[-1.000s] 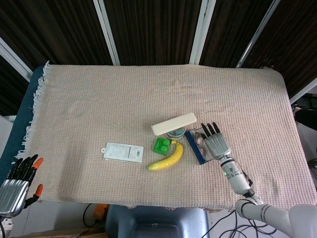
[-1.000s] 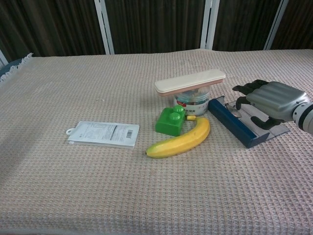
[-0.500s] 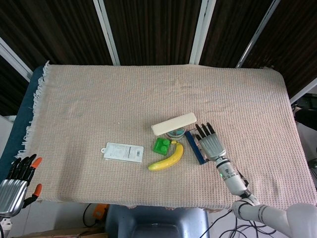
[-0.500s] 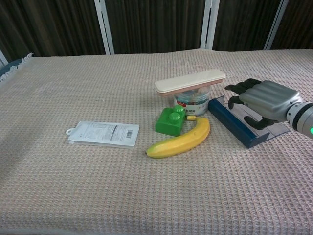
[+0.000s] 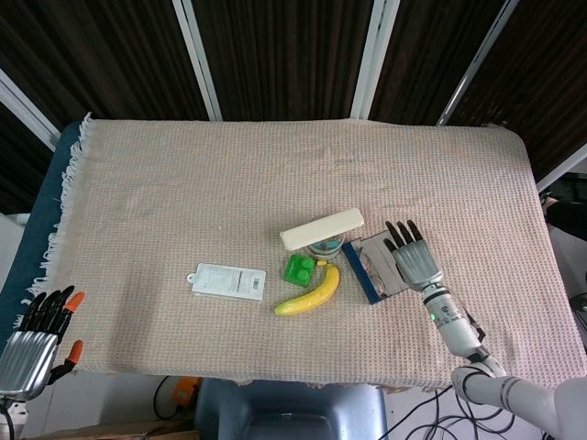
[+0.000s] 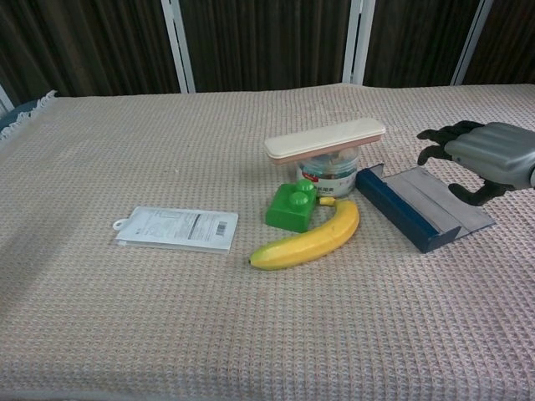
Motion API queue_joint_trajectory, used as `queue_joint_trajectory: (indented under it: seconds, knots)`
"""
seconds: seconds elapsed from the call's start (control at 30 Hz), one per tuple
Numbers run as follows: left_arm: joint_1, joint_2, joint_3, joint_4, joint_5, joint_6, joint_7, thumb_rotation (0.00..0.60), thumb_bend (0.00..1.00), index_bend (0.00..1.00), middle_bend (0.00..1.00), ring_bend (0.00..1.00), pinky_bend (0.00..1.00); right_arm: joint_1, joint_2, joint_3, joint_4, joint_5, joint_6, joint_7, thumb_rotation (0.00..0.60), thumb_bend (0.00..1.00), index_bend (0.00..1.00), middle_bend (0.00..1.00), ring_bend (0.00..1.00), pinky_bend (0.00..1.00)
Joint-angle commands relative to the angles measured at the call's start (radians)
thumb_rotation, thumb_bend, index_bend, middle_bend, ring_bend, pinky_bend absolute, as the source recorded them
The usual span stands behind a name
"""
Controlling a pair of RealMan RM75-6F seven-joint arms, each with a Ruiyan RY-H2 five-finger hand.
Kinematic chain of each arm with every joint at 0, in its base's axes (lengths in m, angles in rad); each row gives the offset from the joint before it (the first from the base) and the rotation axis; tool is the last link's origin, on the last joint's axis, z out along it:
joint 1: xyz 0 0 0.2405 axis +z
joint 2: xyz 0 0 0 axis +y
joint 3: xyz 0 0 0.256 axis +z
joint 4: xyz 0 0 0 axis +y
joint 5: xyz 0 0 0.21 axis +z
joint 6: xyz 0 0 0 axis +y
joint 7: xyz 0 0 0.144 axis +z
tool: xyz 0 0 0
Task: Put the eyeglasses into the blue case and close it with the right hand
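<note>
Down at the near left corner, off the edge of the bench [image 5: 183,165], the left hand [image 5: 35,339] hangs with its fingers apart and nothing in it. On the woven cloth [image 6: 167,334] nearer the middle lies a white packet [image 6: 177,229] flat on its face, and to its right a banana [image 6: 309,241] curving toward a green block [image 6: 292,205] that sits just beside its far end. Right of the banana the blue case [image 6: 418,205] lies open on the cloth, its dark blue wall on the left and its grey flap spread to the right; from overhead the eyeglasses [image 5: 367,263] can just be made out lying inside it. The right hand [image 6: 485,159] hovers over the case's far right edge, fingers loosely spread and curved downward, holding nothing. Behind the block stands a small clear jar with a long cream-coloured box [image 6: 326,138] resting across its top.
</note>
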Motion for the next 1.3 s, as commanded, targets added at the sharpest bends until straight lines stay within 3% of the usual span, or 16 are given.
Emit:
queue_joint_trajectory:
  seconds: [0.03,0.3,0.6,1.07,1.3]
  knots:
    - [-0.004,-0.003,-0.001,-0.001,-0.005,-0.008,0.005,0.600,0.42,0.00,0.00,0.00,0.02,0.034,-0.019,0.027,0.031,0.036,-0.048,-0.013,0.600,0.65,0.31,0.02,0.00,0.00]
    - [-0.009,-0.004,-0.006,0.001,-0.017,-0.018,0.005,0.600,0.42,0.00,0.00,0.00,0.02,0.111,-0.105,0.069,0.123,0.124,-0.132,-0.117,0.600,0.71,0.32,0.01,0.00,0.00]
    - [-0.008,0.000,-0.008,0.006,-0.019,-0.011,-0.014,0.600,0.42,0.00,0.00,0.00,0.02,0.137,-0.153,0.071,0.178,0.163,-0.153,-0.159,0.600,0.74,0.38,0.01,0.00,0.00]
    - [-0.010,-0.001,-0.006,0.005,-0.016,-0.014,-0.012,0.600,0.42,0.00,0.00,0.00,0.02,0.115,-0.108,0.044,0.176,0.171,-0.151,-0.156,0.600,0.74,0.43,0.01,0.00,0.00]
    - [-0.010,-0.002,-0.003,0.005,-0.012,-0.013,-0.010,0.600,0.42,0.00,0.00,0.00,0.02,0.079,-0.028,0.002,0.100,0.137,-0.149,-0.115,0.600,0.74,0.45,0.01,0.00,0.00]
